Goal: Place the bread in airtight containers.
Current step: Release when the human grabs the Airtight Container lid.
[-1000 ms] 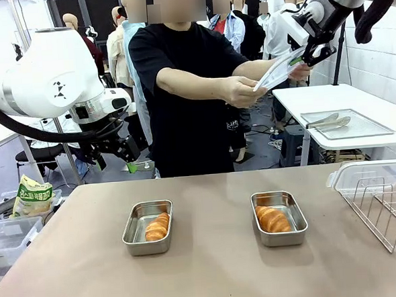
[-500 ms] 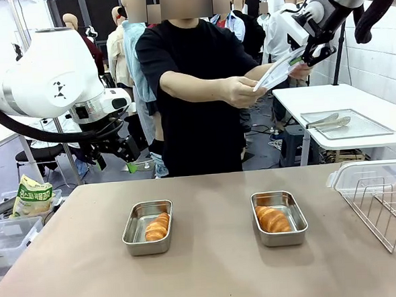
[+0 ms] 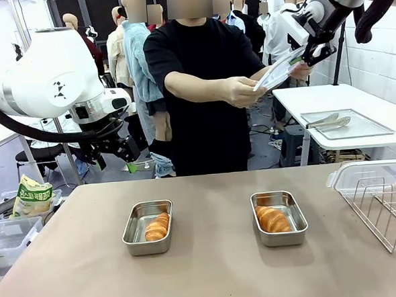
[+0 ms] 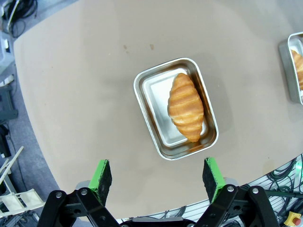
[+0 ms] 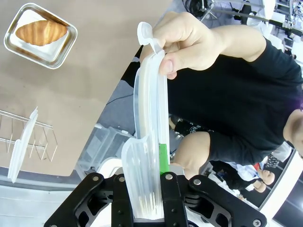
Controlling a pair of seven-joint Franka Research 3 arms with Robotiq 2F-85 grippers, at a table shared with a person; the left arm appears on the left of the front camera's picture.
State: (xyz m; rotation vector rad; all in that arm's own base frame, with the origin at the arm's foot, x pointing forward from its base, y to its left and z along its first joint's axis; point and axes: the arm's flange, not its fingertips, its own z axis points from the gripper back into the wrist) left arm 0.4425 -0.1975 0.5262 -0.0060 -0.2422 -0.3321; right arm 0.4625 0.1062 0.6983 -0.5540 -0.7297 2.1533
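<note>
The left roll point(image 3: 157, 226) lies in the left tin point(image 3: 138, 241) and the right roll point(image 3: 273, 218) in the right tin point(image 3: 297, 231), both uncovered on the worktop point(image 3: 212, 275). A wire rack point(image 3: 383, 211) stands at the right. Beyond the far edge, the right fingers point(image 5: 164, 163) pinch a clear lid point(image 3: 277, 69), also held by a person's hand point(image 3: 238, 91). The left fingers point(image 4: 101, 175) hang wide apart, empty.

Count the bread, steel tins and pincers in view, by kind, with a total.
Croissant rolls: 2
Steel tins: 2
Pincers, left pincer and right pincer: 2
Total: 6
</note>
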